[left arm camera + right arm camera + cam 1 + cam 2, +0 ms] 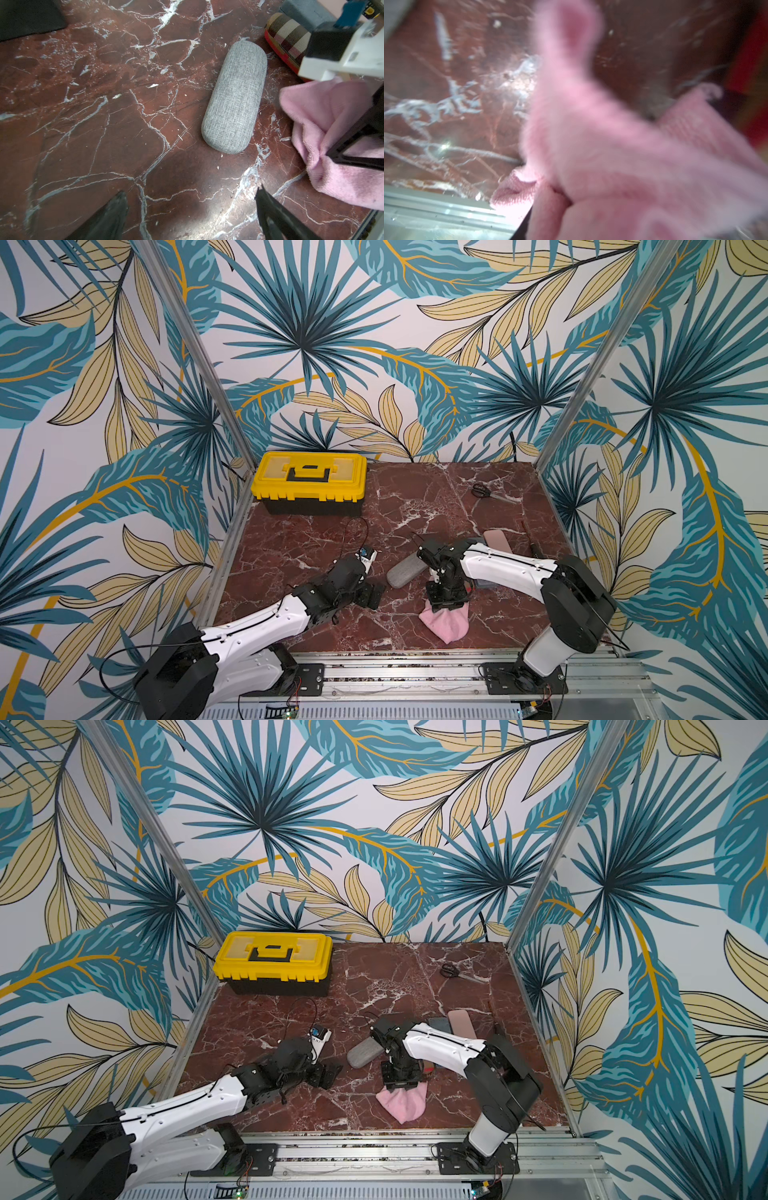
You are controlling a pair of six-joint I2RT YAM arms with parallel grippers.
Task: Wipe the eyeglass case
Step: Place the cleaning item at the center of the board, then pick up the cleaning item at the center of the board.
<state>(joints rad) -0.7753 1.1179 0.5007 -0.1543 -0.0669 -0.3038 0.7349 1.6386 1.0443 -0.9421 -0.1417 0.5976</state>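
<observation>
The grey case (405, 571) lies flat on the desk (415, 506), about midway between the side edges and nearer the front. The left claw (191, 193) hangs beside it on the left-edge side, spread wide and empty. The right claw (446, 606) points down onto the pink cloth (444, 624) near the front edge. I cannot tell whether it grips the cloth.

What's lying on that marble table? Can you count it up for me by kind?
Eyeglass-style cases: 4 (grey fabric case, plaid case, slate case, pinkish case)
Cloths: 1 (pink cloth)
Toolboxes: 1 (yellow toolbox)
Scissors: 1
Thin dark stick, unclear what: 1
Total: 8
</observation>
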